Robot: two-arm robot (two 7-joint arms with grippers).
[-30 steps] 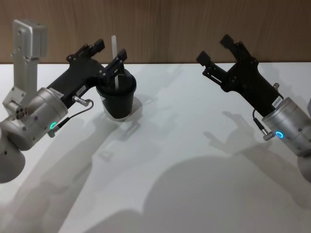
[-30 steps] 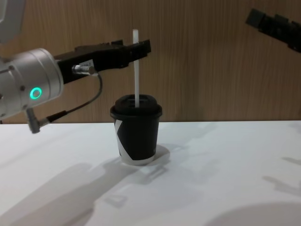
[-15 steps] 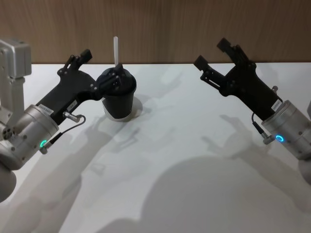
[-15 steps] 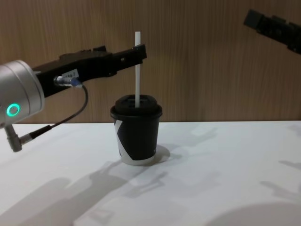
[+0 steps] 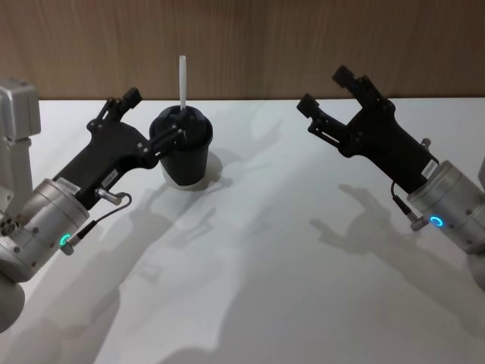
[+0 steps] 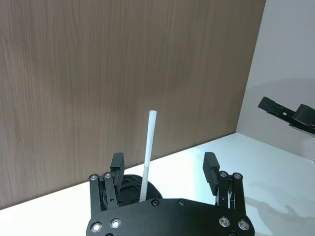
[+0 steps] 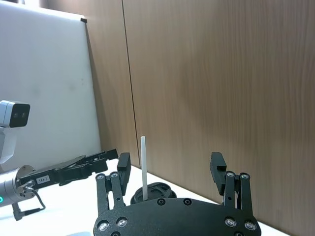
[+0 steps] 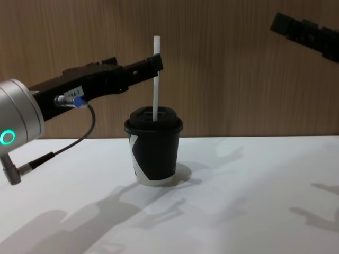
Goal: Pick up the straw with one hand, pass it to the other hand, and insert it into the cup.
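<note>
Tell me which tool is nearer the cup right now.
Left. The left tool is open, right at the cup, its fingers just short of the straw standing in the lid. The right tool hangs open, well off to the cup's right, above the table.

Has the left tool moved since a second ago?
Yes. The left tool, open, has pulled back from the straw toward the robot, leaving it standing in the cup.

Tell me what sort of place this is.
Probably a lab or demo bench: a plain white table against a wood-panel wall, bare but for one lidded cup with a straw, two robot arms working it.
</note>
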